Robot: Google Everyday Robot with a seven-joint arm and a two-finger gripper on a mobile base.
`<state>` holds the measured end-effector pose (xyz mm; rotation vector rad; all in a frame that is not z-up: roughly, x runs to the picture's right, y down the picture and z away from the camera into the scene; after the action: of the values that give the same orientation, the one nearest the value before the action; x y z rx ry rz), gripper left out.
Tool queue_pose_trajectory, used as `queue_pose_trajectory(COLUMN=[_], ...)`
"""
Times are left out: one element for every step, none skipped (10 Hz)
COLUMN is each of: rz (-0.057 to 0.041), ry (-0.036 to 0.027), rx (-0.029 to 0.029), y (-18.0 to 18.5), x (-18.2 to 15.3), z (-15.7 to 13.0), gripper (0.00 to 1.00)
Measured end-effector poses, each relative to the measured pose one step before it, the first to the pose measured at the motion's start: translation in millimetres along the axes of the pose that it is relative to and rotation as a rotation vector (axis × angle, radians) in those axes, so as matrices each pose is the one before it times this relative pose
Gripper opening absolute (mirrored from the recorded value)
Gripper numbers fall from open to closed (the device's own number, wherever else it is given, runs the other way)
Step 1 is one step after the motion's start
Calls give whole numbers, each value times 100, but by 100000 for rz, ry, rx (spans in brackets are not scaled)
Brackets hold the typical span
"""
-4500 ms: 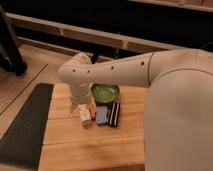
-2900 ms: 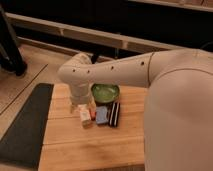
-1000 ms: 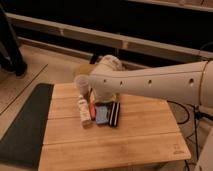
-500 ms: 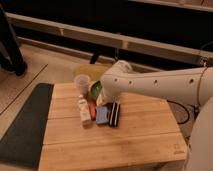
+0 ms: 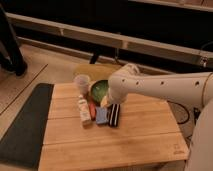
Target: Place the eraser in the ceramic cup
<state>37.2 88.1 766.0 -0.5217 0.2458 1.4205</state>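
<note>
- The flat black rectangular eraser with pale stripes [image 5: 114,115] is lying on the slatted wooden table [image 5: 130,146], just beside a blue rectangular pad [image 5: 101,116], not yet lifted.
- The gripper [image 5: 110,102] is hovering over the eraser's far end (mostly hidden under the white arm). Its fingers are seemingly spread wide and holding nothing.
- The small pale ceramic cup [image 5: 82,82] is standing apart, beyond the wide green bowl [image 5: 100,90].
- Grasping, carrying and dropping are all remaining.
- The small white bottle [image 5: 84,111] is showing no readable label.

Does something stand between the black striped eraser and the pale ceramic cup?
Yes. The wide green bowl and a small orange object lie between the black striped eraser and the pale ceramic cup. The gripper hangs well above the eraser.
</note>
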Motion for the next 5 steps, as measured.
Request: queue_pose_trajectory(rz=[-107,96,1426,1723,1064], ry=[191,2044,2087,2697,2309], rx=[150,1554,2734,3770,3086], y=[-23,-409,-1130,-1769,-1450], x=[107,566,504,552,283], z=[-1,694,772,850,856], gripper=[65,65,65,65,65])
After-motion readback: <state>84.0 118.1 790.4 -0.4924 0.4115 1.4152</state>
